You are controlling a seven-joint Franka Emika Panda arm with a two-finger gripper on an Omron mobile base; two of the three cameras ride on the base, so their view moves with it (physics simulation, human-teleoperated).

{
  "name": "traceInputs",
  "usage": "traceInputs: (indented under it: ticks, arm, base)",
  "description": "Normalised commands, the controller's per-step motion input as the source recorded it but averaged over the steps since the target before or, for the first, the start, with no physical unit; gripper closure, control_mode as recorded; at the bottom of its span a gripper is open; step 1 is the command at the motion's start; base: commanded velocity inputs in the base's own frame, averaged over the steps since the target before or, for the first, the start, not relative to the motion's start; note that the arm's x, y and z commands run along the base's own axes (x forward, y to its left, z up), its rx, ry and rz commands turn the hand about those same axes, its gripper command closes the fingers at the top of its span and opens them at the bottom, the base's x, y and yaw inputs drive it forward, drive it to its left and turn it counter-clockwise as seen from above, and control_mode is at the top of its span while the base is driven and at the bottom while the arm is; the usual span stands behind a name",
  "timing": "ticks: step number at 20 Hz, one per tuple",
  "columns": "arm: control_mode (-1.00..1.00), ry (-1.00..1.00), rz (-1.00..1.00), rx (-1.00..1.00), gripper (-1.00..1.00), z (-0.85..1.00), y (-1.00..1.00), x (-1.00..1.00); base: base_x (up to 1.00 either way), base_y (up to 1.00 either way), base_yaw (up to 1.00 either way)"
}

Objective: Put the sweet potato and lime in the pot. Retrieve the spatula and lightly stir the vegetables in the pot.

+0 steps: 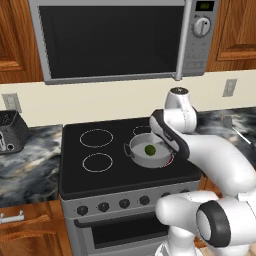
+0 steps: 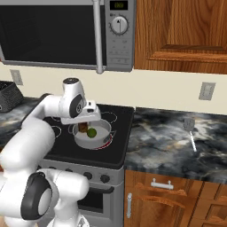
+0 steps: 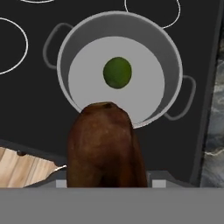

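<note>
The silver pot (image 3: 168, 57) stands on the black stove's front right burner, also seen as pot (image 1: 136, 146) and pot (image 2: 101, 142). Inside it, on the pale floor, lies the round green lime (image 3: 117, 72), lime (image 1: 149, 149), lime (image 2: 91, 132). My gripper (image 2: 84, 126) hangs just above the pot's near rim, shut on the brown oblong sweet potato (image 3: 105, 144), which hides the fingertips in the hand view. The sweet potato (image 2: 83, 127) points down toward the pot. The grey spatula (image 2: 191, 131) lies on the marble counter far to the right.
A microwave (image 1: 112, 37) hangs over the black stove (image 1: 105, 175). A dark toaster (image 1: 11, 131) sits on the left counter. The marble counter (image 2: 159, 142) stretches right of the stove, with wooden cabinets above and below.
</note>
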Motion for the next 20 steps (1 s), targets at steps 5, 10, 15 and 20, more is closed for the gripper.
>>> traceInputs:
  ticks: [5, 10, 15, 20]
  arm:
    - [-1.00, 0.09, 0.00, 0.00, 1.00, -0.39, 0.09, 0.20]
    - [-1.00, 0.06, 0.00, 0.00, 1.00, -0.18, 0.00, 0.15]
    - [-1.00, 0.03, 0.00, 0.00, 1.00, -0.29, 0.00, 0.38]
    - [-1.00, 0.06, 0.00, 0.00, 1.00, -0.13, -0.01, 0.29]
  base:
    - [0.00, 0.00, 0.00]
    - [0.00, 0.00, 0.00]
    - [0.00, 0.00, 0.00]
    - [0.00, 0.00, 0.00]
